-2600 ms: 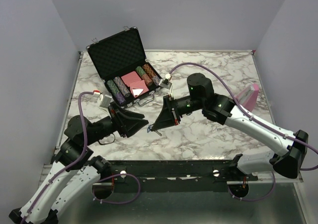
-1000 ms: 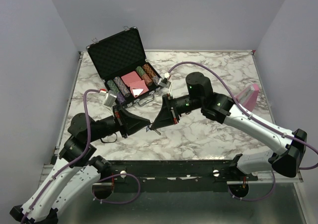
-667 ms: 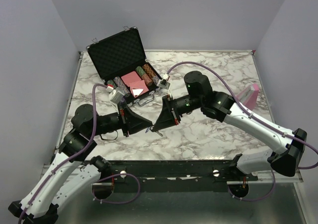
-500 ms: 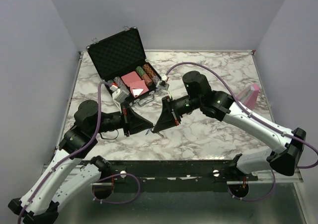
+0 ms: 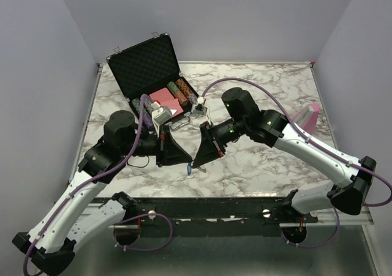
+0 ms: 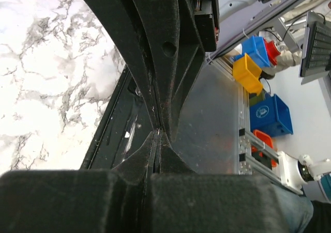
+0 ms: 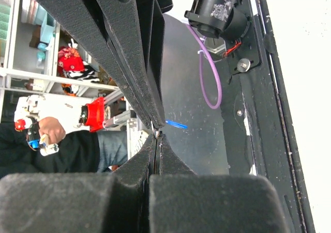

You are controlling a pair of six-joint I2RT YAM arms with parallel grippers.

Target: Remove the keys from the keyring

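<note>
With left gripper (image 5: pixel 184 161) and right gripper (image 5: pixel 195 162) both clamped tip to tip on the keys (image 5: pixel 189 169) at lower centre, we risk dropping the tiny bunch if either pinch slips.

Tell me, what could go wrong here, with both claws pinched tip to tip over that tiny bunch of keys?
1. The keys are far smaller than the fingers; hanging at the tip of the right gripper, they could slip and drop to the table.
2. The left gripper meets it tip to tip, both shut, so a misjudged pull could clash the fingers.
3. The table's near edge is close; dropped keys might bounce off.
</note>
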